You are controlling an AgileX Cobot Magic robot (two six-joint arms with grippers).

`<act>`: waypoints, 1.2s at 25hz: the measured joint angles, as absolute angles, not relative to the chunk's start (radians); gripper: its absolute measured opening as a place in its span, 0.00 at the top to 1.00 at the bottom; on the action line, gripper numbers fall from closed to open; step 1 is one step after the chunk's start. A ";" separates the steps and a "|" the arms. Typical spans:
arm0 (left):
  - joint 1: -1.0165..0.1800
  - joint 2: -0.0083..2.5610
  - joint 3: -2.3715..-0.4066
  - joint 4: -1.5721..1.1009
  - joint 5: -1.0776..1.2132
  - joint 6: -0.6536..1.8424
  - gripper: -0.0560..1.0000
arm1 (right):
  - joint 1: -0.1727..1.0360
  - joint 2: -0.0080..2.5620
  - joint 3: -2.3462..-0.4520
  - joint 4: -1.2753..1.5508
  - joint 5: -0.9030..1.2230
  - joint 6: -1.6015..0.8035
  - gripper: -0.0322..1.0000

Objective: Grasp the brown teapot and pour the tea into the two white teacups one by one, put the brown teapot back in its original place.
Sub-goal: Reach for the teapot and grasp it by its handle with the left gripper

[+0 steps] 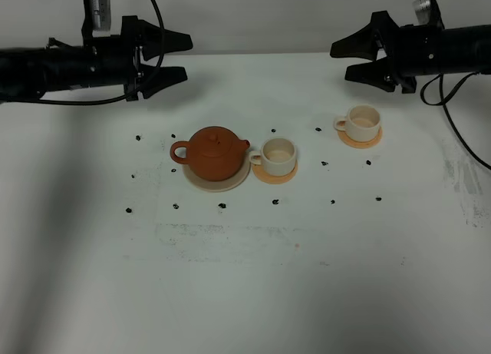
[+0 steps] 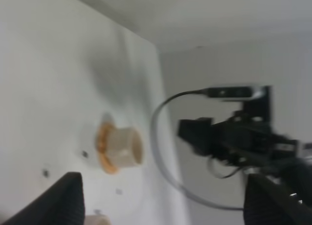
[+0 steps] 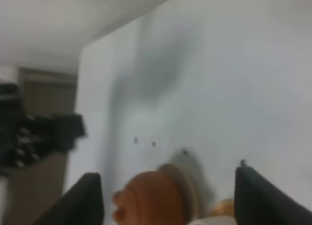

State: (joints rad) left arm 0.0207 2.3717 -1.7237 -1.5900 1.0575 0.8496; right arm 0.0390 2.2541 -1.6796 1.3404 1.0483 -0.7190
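My left pincer (image 1: 188,57) hangs wide open and empty over the far part of the table (image 1: 245,292). My right pincer (image 1: 338,62) faces it, just as wide and just as empty. Neither touches anything.

Nearer to me, between the two, the teapot (image 1: 215,153) sits upright on its saucer (image 1: 201,183) with the lid on. Its handle (image 1: 179,151) points toward my left arm and its spout lies just beside the near cup (image 1: 278,154). The far cup (image 1: 362,122) stands well apart, closer to my right arm. Each cup rests on its own coaster (image 1: 274,177).

The handle is a small loop, so I judge that a poor bite there could let the pot swing or slip. A careless lift could drag the spout into the near cup and push it off its coaster. Tilting too far may shed the lid. Both wrist views are blurred, so I cannot aim finely from them.
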 joint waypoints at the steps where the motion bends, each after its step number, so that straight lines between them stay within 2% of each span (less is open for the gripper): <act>1: 0.021 2.352 -1.741 -1.543 1.039 0.857 0.32 | 0.039 2.249 -1.704 1.286 1.045 -0.721 0.40; 10: 0.021 2.127 -1.777 -1.043 0.844 0.836 0.37 | 0.039 2.162 -1.887 0.672 1.034 -0.557 0.43; 17: 0.021 1.990 -1.777 -0.750 0.841 0.685 0.37 | 0.037 2.049 -1.918 0.173 1.140 -0.371 0.46; 25: 0.014 1.848 -1.777 -0.700 0.914 0.623 0.37 | 0.033 1.797 -1.900 0.207 1.158 -0.356 0.47; 30: -0.041 1.747 -1.777 -0.583 0.927 0.550 0.37 | 0.033 1.574 -1.707 0.228 1.081 -0.369 0.47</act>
